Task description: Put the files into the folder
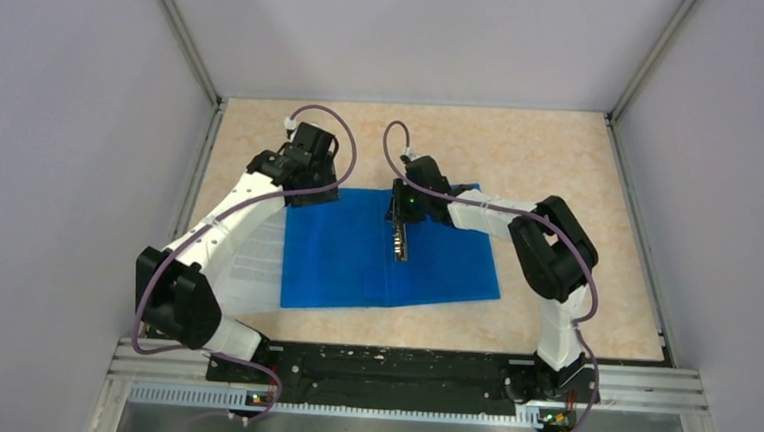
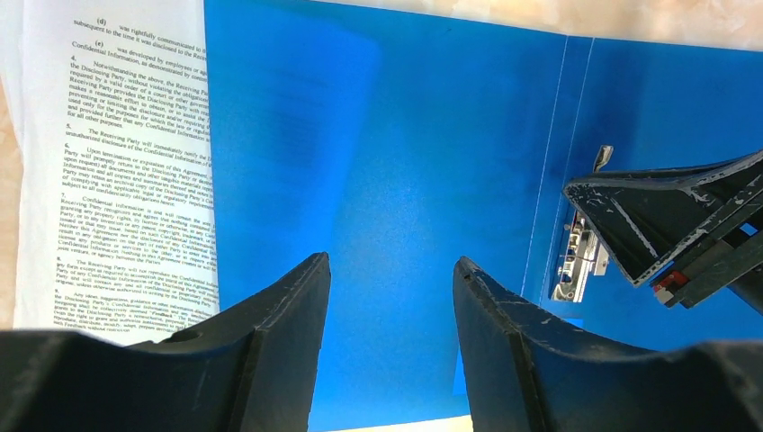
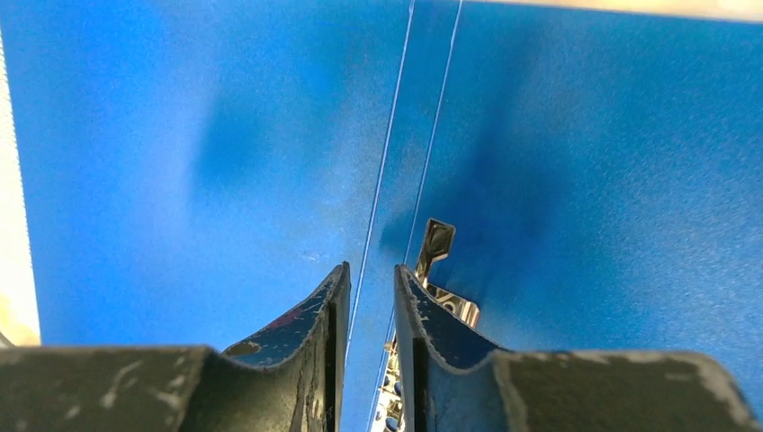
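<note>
Beige tabletop [image 1: 561, 167], open blue folder [image 1: 345, 259], metal clip [image 1: 399, 242] inside, printed files [image 2: 117, 180] beside

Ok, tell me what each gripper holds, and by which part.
Nothing held. Left gripper open over the folder; right gripper barely open, empty, beside the metal clip.

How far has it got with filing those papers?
Done: the folder lies open and flat. In hand: the right gripper hovers at the metal clip by the spine, jaws slightly apart and gripping nothing. The left gripper hangs open over the folder's bare inside, empty. Left: the papers lie outside the folder along its edge, so they are not yet in or clipped.
</note>
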